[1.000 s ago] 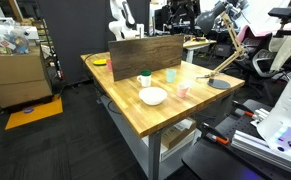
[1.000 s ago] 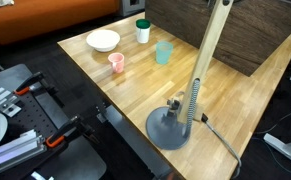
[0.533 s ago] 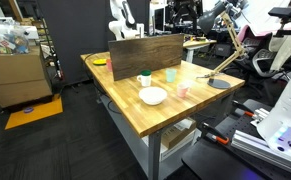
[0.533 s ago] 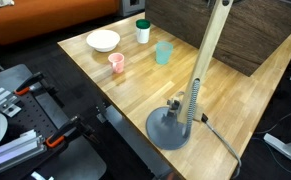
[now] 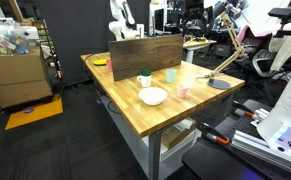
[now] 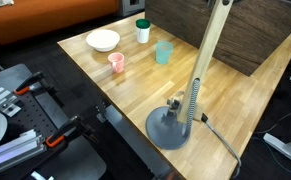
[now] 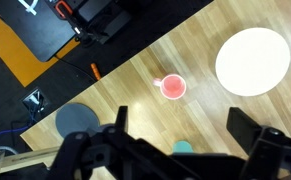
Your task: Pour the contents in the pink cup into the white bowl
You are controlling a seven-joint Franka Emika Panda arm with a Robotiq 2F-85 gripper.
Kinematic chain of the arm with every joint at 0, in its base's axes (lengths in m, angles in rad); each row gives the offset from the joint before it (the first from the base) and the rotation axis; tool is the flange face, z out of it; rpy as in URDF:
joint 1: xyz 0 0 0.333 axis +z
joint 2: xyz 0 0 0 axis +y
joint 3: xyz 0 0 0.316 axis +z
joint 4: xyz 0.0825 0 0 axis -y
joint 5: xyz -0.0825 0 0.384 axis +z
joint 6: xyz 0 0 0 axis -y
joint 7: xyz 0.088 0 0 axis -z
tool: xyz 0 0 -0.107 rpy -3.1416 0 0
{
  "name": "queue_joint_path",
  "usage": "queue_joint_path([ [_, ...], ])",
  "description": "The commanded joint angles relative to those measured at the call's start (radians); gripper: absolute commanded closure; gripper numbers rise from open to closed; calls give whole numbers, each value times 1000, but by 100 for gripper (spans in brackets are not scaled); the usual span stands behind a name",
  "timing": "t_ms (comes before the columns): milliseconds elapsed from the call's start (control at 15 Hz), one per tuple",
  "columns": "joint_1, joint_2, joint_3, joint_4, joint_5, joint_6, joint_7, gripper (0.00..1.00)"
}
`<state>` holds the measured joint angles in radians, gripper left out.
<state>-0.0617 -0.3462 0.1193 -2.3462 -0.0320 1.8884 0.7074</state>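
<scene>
Claw (image 7: 182,125): spread wide with nothing between the jaws. Held high above the tabletop (image 7: 135,92) and looking straight down, probably to line up on a cup before descending.
Pink cup (image 7: 173,87): upright with its mouth up, at 12 o'clock from the claw in the wrist view. Clear on every side, so open to a grasp around the wall.
Contents: too small to tell; from above the inside looks a deeper pink-red.
White bowl (image 7: 252,61): at 2 o'clock from the pink cup, near but not touching. Looks empty, and the wide mouth suits a short carry and tilt.
Teal cup (image 7: 183,147): at 6 o'clock from the pink cup, directly below the gap of the claw.
Green cup (image 6: 142,31): at 3 o'clock from the bowl in an exterior view, just beside it.
Lamp base (image 7: 77,120): at 8 o'clock from the pink cup, well apart.
Stage: judged to be the approach, with nothing grasped or poured yet.
Next need: probably a shift toward 12 o'clock, then a descent around the pink cup, keeping it upright until it is over the bowl.
Risk: closing on the teal cup by mistake, or tipping the pink cup early.
</scene>
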Motion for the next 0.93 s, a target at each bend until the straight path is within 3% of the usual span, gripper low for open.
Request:
queue_joint_path([
  [0, 8, 1, -4, 1, -2, -2, 7, 0],
  [200, 4, 7, -6, 4, -7, -2, 9, 0],
  [667, -91, 62, -121, -19, -38, 5, 52, 0],
  [867, -93, 71, -143, -27, -32, -1, 34, 0],
])
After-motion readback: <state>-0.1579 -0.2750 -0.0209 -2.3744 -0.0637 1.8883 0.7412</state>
